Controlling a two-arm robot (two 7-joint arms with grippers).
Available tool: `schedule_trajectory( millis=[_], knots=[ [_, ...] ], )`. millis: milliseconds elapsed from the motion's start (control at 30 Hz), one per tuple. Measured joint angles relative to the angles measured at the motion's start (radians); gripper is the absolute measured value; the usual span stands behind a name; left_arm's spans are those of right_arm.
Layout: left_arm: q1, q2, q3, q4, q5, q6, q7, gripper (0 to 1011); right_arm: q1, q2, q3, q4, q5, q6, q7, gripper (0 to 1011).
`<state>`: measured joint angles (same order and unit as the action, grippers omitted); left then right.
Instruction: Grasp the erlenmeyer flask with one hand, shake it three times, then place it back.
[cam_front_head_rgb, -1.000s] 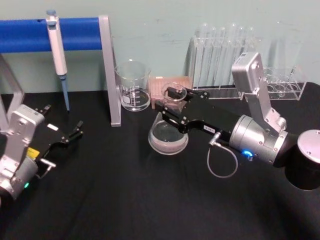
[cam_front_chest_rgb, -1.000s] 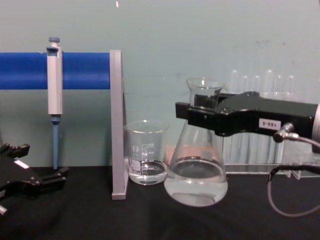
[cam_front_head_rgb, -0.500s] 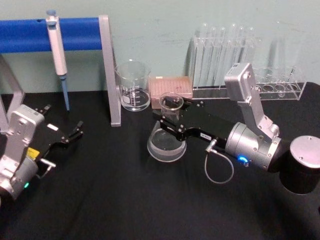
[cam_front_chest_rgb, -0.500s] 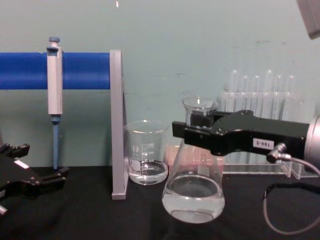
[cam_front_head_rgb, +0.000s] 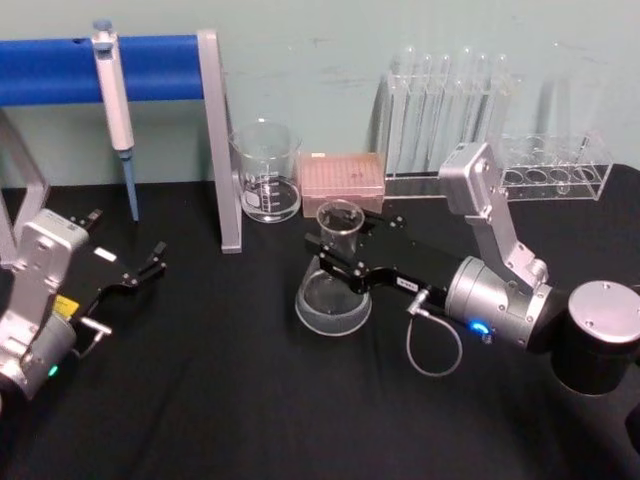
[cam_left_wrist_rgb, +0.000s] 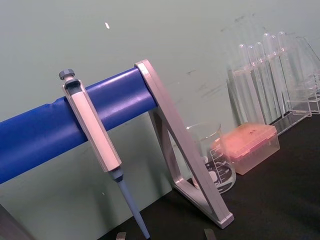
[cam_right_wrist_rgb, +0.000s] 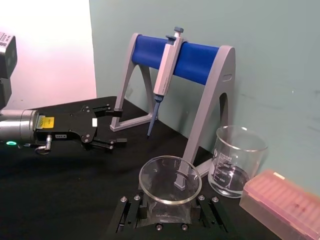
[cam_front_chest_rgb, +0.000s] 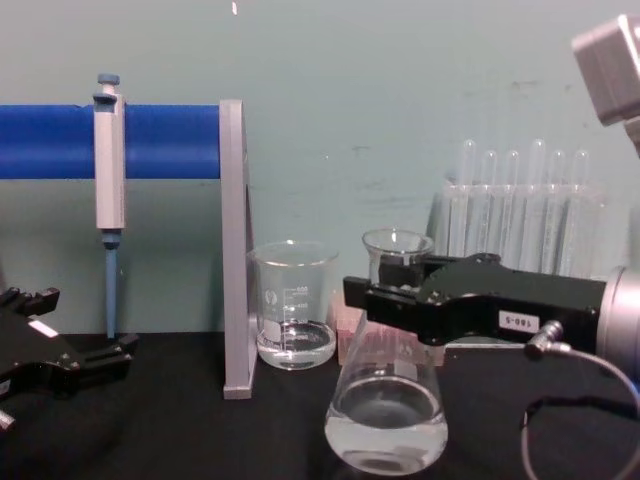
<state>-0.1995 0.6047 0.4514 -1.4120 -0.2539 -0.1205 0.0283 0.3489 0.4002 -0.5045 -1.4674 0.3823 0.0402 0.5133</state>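
The erlenmeyer flask (cam_front_head_rgb: 333, 298) is clear glass with some liquid in its wide base (cam_front_chest_rgb: 387, 412). It is held upright at the table's middle, just in front of the pink tip box and to the right of the beaker. My right gripper (cam_front_head_rgb: 336, 252) reaches in from the right and is shut on the flask's neck below the flared rim (cam_right_wrist_rgb: 170, 180), its black fingers (cam_front_chest_rgb: 385, 295) on either side. The flask's base is low over the black cloth; I cannot tell whether it touches. My left gripper (cam_front_head_rgb: 148, 266) rests open at the left edge of the table, far from the flask, also seen as the left gripper (cam_right_wrist_rgb: 116, 127).
A glass beaker (cam_front_head_rgb: 266, 172) and a pink tip box (cam_front_head_rgb: 343, 175) stand behind the flask, the beaker to the left. A blue pipette stand (cam_front_head_rgb: 218, 140) with a hanging pipette (cam_front_head_rgb: 114, 92) is at the back left. Test tube racks (cam_front_head_rgb: 450, 110) line the back right.
My right gripper has come down and slightly toward me with the flask, bringing its base from raised to low over the cloth. The left arm has not moved.
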Motion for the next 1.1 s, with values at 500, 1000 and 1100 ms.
schedule_trajectory(
  millis=[500,1000,1100],
  knots=[
    [0.0,0.0,0.0,0.0,0.0,0.0,0.0,1001,0.005,-0.021,-0.006,0.062,0.003,-0.014,0.008,453],
    [0.0,0.0,0.0,0.0,0.0,0.0,0.0,1001,0.001,-0.031,-0.007,0.082,0.007,-0.012,0.011,453],
    [0.0,0.0,0.0,0.0,0.0,0.0,0.0,1001,0.0,-0.03,-0.007,0.084,0.006,-0.01,0.01,453]
  ],
)
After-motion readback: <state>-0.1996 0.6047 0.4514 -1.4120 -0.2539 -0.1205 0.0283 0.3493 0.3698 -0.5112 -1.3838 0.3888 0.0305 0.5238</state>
